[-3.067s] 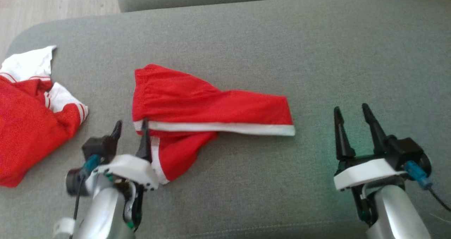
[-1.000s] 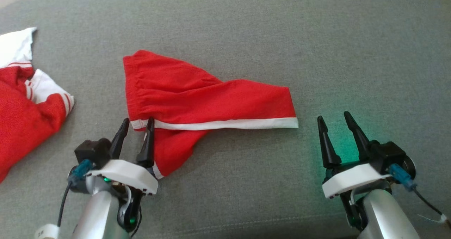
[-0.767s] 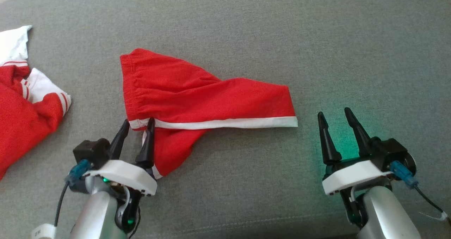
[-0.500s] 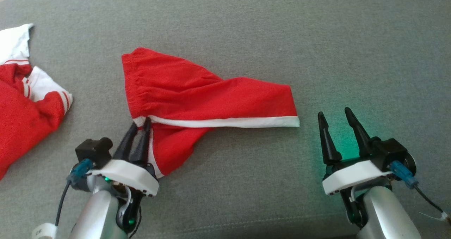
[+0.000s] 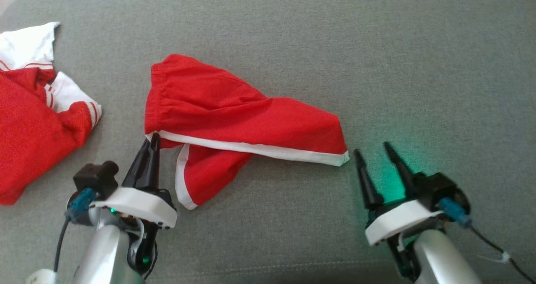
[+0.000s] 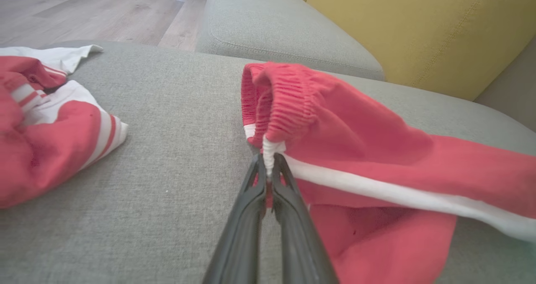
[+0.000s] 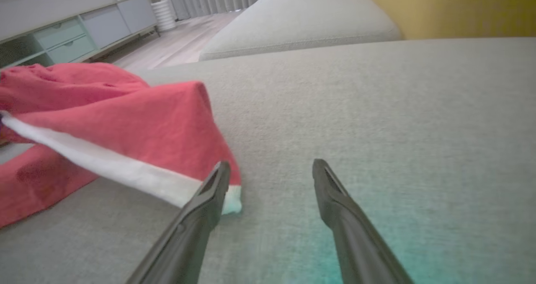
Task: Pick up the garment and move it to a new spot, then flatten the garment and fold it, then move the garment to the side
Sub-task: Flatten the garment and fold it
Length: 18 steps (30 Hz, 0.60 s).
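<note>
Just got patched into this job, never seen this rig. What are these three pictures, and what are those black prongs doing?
You are looking through a two-armed robot's cameras. The wide picture comes from its head, looking down at a grey sofa cushion. The other two come from each wrist, looking along that arm's gripper: the black prongs are its fingers. On the cushion lie red shorts with a white stripe and, off to the left, a crumpled red and white garment. The left gripper is shut on the shorts, pinching the white stripe at the waistband end. The right gripper is open, holding nothing, beside the shorts' other end.
</note>
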Motion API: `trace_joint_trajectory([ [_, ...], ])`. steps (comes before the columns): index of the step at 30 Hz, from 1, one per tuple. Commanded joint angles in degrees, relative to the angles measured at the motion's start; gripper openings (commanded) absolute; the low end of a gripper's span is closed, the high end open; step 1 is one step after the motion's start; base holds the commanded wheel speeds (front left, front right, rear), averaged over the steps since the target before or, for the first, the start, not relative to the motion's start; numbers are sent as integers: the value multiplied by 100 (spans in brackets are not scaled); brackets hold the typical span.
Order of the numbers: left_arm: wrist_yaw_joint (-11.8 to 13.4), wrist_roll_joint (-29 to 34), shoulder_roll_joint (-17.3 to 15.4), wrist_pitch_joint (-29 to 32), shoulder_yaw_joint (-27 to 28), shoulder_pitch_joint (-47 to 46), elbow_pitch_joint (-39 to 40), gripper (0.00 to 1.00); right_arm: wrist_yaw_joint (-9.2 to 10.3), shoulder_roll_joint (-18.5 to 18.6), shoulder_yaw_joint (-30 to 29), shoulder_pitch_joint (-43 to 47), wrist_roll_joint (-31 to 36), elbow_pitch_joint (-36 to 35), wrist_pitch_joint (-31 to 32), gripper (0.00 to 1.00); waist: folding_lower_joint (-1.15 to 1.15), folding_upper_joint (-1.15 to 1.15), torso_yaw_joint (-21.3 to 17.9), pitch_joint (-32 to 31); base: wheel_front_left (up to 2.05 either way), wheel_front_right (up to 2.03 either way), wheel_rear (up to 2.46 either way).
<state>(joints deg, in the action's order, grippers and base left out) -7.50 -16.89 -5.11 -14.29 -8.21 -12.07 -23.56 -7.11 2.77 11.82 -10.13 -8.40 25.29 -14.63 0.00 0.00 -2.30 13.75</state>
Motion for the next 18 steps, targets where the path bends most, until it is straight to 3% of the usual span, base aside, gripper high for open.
trace_joint_trajectory([
  [1,1,87,-41,-71,246,-38,168,0,-37,10,266,-110,-65,-51,-37,100,0,0,25,-13,0,0,0],
  [8,1,171,40,-71,230,-52,161,0,-37,10,707,-245,-69,376,-37,100,0,0,123,-5,0,0,0],
  [18,1,188,93,-71,164,-88,163,0,-37,10,685,-498,-154,554,-37,100,0,0,203,66,0,0,0],
])
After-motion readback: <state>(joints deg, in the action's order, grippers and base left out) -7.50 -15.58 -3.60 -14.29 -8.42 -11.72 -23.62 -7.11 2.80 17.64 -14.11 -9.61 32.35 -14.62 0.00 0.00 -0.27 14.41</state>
